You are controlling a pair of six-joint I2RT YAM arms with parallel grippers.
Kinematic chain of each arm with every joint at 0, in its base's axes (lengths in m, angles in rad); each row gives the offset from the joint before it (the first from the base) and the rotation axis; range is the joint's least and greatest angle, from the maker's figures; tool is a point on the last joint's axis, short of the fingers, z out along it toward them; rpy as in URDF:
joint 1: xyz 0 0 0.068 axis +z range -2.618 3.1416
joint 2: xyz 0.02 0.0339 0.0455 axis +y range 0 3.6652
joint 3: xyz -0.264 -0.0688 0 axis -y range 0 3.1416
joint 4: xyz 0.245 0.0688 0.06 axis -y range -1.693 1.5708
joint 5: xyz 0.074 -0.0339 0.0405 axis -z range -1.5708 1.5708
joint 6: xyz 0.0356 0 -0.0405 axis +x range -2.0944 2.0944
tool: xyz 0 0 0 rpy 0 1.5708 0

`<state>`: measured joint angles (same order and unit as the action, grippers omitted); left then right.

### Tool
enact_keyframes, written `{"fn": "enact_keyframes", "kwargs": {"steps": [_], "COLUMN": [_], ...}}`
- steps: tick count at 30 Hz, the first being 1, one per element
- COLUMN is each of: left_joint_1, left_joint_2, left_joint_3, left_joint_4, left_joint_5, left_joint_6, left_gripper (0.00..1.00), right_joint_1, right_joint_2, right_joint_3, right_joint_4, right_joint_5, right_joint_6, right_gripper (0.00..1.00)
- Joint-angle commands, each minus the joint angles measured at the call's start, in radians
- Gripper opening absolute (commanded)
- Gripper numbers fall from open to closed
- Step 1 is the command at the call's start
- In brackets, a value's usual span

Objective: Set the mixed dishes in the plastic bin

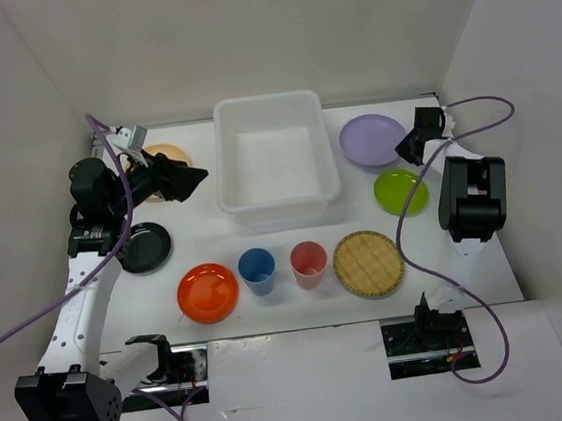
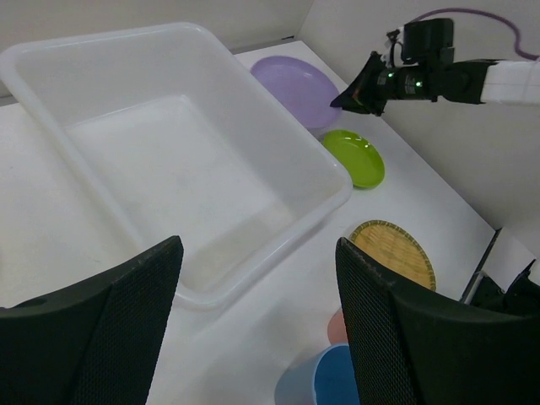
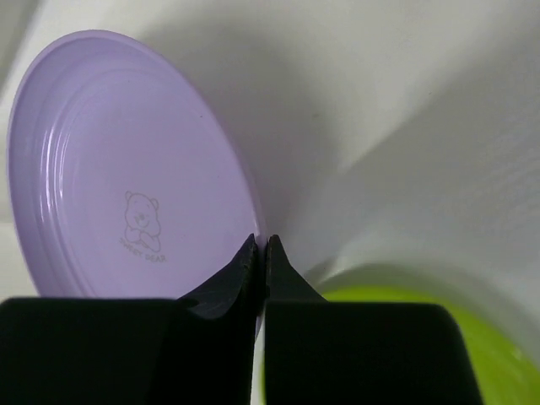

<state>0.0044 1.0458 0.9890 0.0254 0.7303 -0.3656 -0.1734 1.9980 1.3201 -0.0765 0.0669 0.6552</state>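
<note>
Meeting tip to tip, the jaws of the right gripper [image 3: 260, 243] are pressed together at the 4 o'clock edge of the purple plate [image 3: 126, 169]. Whether a sliver of rim is caught between them cannot be told (no gap shows in the wrist view). Step in hand, as judged: securing this plate for transfer. A good lift would be slow and tested first, since a thin, smooth rim held at one edge is likely to pivot or slip. The lime green plate [image 1: 401, 191], just beside on the worktop [image 1: 215, 248] at the purple plate's 5 o'clock, should be cleared on the way up. The plastic bin [image 1: 266, 101] stands at the purple plate's 9 o'clock, holding no dishes, so the carry looks short. Jaws of the left gripper [image 2: 257, 245] are spread wide, holding nothing, at the bin's 9 o'clock.
</note>
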Motion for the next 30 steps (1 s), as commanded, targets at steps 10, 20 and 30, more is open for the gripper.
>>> {"fn": "enact_keyframes", "kwargs": {"steps": [10, 20, 30], "left_joint_1": [0.006, 0.006, 0.006], "left_joint_2": [-0.02, -0.03, -0.11], "left_joint_3": [0.031, 0.031, 0.031], "left_joint_4": [0.03, 0.05, -0.056], "left_joint_5": [0.018, 0.037, -0.018], "left_joint_6": [0.034, -0.003, 0.044], "left_gripper": [0.8, 0.8, 0.8], "right_joint_1": [0.143, 0.503, 0.63], "right_joint_2": [-0.536, -0.521, -0.11], "right_joint_3": [-0.058, 0.103, 0.333], "right_joint_4": [-0.035, -0.06, -0.063], "right_joint_5": [0.228, 0.263, 0.191], "right_joint_6": [0.064, 0.0, 0.021], "right_gripper": [0.0, 0.0, 0.0]}}
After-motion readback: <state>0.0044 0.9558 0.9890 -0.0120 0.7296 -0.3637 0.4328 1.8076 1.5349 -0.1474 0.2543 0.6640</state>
